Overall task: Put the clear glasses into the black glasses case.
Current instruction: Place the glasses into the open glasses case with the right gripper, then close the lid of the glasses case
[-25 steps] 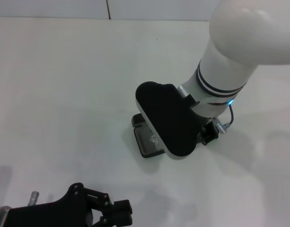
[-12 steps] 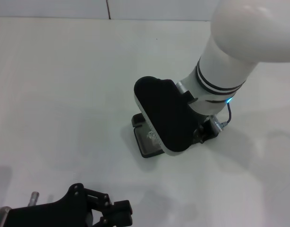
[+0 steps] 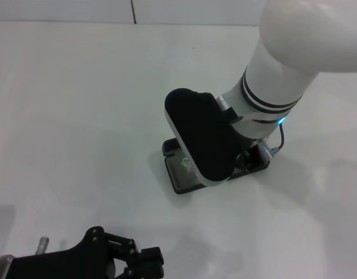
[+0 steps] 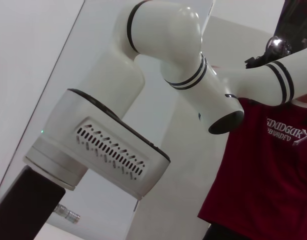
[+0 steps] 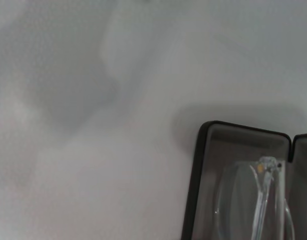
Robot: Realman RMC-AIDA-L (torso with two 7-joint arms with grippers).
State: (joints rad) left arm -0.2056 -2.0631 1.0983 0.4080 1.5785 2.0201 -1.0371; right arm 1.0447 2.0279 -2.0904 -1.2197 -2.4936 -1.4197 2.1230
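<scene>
Head view: black glasses case [image 3: 181, 172] lies open on the white desk [image 3: 79, 116], mostly covered by the right arm's wrist. Right gripper itself is hidden under that wrist, so can't tell its fingers. Something pale shows in the grey lining. Left gripper [image 3: 145, 263] is held raised at the near edge, well apart from the case; fingers close together, holding nothing.

Left wrist view: only robot arm segments and a person in a red shirt [image 4: 273, 165].

Right wrist view: case open, clear glasses [image 5: 258, 200] lying inside on the lining.
</scene>
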